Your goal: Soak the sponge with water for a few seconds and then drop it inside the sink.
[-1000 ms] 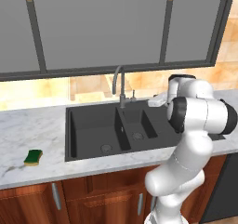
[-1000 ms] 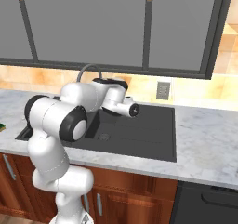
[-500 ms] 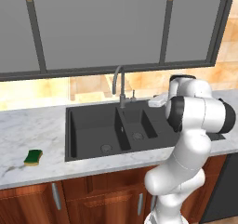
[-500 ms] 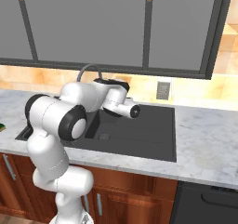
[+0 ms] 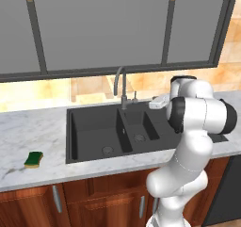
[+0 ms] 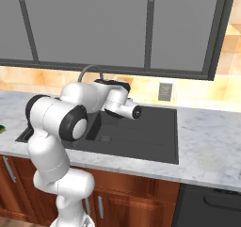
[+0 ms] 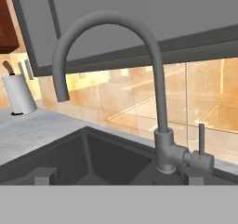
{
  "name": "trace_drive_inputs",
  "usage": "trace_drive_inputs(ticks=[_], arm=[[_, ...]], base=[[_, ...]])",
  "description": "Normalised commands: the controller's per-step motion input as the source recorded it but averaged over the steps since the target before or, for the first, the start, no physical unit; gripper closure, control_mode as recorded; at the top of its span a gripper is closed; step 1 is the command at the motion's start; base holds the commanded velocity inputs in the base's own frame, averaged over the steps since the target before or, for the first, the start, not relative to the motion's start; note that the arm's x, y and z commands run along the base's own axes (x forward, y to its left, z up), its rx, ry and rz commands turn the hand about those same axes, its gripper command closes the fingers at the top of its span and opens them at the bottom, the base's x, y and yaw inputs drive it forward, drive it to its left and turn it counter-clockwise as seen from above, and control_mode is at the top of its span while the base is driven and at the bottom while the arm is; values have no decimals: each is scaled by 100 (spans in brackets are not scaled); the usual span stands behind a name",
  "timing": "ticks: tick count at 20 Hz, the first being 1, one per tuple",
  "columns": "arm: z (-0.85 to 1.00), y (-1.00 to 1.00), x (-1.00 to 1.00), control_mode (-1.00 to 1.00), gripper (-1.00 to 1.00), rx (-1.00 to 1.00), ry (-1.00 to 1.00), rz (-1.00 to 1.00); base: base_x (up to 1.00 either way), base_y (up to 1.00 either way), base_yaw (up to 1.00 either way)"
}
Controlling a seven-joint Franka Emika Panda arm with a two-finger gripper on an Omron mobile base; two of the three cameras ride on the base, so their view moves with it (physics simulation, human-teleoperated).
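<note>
The sponge (image 5: pixel 33 159), green on top and yellow below, lies on the marble counter left of the sink (image 5: pixel 87 127), far from the arm. The sink is a dark double basin with a grey gooseneck faucet (image 5: pixel 121 85) behind its divider. My gripper (image 5: pixel 154 103) hovers over the back of the drainboard, right of the right basin, level with the faucet base and pointing at it. In the hand view the gripper (image 7: pixel 118 175) is open, its fingertips (image 7: pixel 44 174) wide apart with nothing between them. They frame the faucet (image 7: pixel 158 107) and its lever (image 7: pixel 201 139). No water runs from the spout (image 7: pixel 61 96).
Dark-framed wall cabinets (image 5: pixel 99 28) hang low above the faucet. A paper towel roll (image 7: pixel 18 95) stands on the counter beyond the sink. A wall outlet (image 6: pixel 164 91) sits on the backsplash. Open marble counter (image 6: pixel 207 146) lies right of the sink.
</note>
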Motion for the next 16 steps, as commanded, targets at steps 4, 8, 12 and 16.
trace_drive_inputs(ticks=[4, 8, 12, 16], arm=[[0, 1, 5, -100, -100, 3, 0, 6], [0, 0, 27, -100, -100, 2, 0, 2], [0, 0, 41, -100, -100, 2, -1, 1], [-1, 0, 32, -100, -100, 3, -1, 1]], base=[[0, 0, 0], [0, 0, 0], [0, 0, 0], [0, 0, 0]])
